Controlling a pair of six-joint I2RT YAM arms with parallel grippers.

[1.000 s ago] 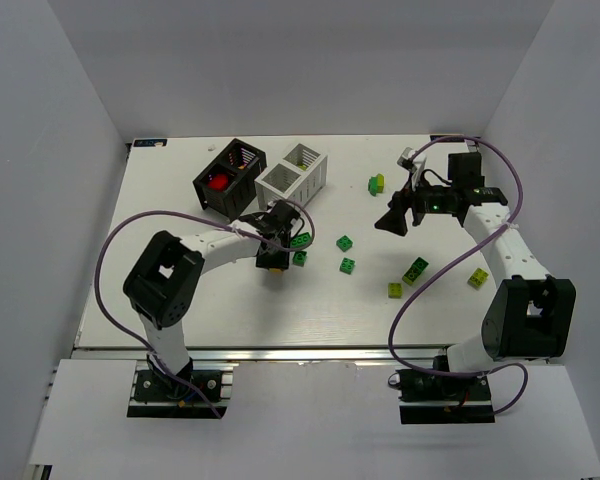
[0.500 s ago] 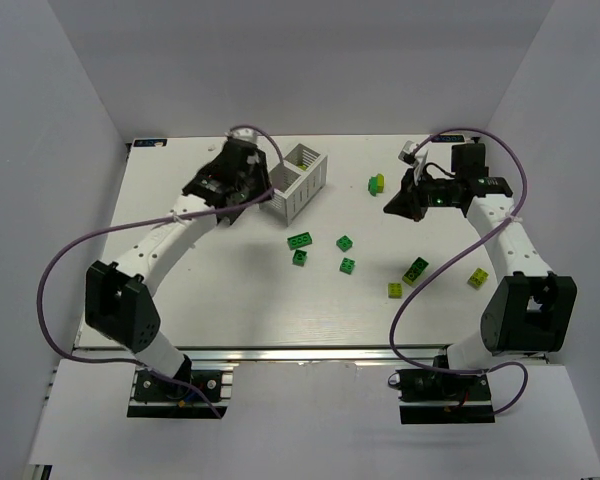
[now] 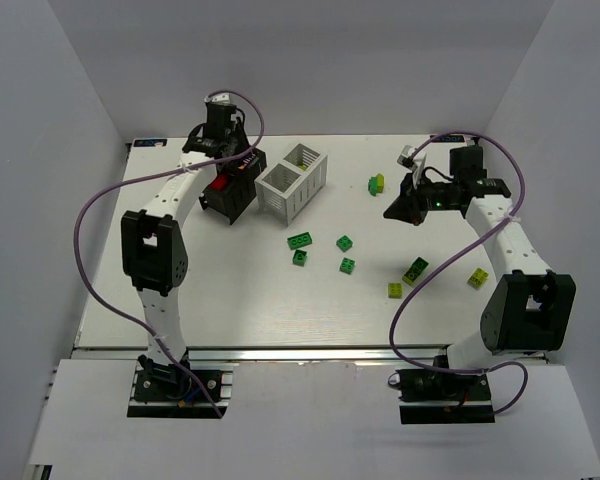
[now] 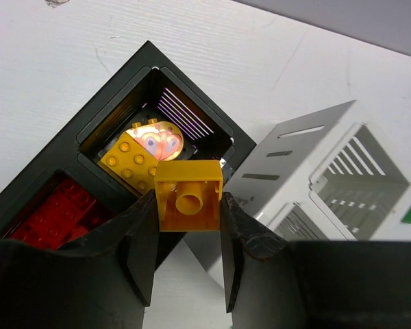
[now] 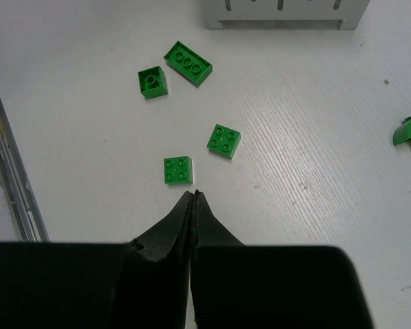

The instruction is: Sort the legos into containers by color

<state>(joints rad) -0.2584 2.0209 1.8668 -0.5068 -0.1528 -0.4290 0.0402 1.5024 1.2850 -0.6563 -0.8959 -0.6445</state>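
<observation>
Orange-yellow plastic marks the step in hand: the left gripper (image 4: pixel 187 203) pinches a studded orange-yellow brick (image 4: pixel 189 194) by its two sides and hangs over the black container (image 4: pixel 96 110) at the far left of the table (image 3: pixel 230 310). Directly below lies the compartment that already holds a brick of the same colour (image 4: pixel 131 163); the neighbouring compartment holds red bricks (image 4: pixel 55 212). By all appearances this is the drop of one sorted piece.

The next move seems to call for little more than parting the fingers, provided the brick sits squarely over the yellow compartment and not over the divider next to the red one. From the wrist view it appears to overlap the near corner of that opening, so a slight shift inward may be wise.

The right gripper (image 5: pixel 193 197), its fingers pressed together on nothing, hovers above the table with a small green brick (image 5: pixel 177 170) just ahead of its tips and three more green bricks (image 5: pixel 224 140) (image 5: pixel 188 63) (image 5: pixel 153 81) beyond. It would have to spread its fingers before any pick.

Room is tight at the left, where the white container (image 4: pixel 281 171) stands just beside the black one. The middle of the table offers open space between the scattered green and yellow-green bricks (image 3: pixel 417 270), and the arms are well apart.
</observation>
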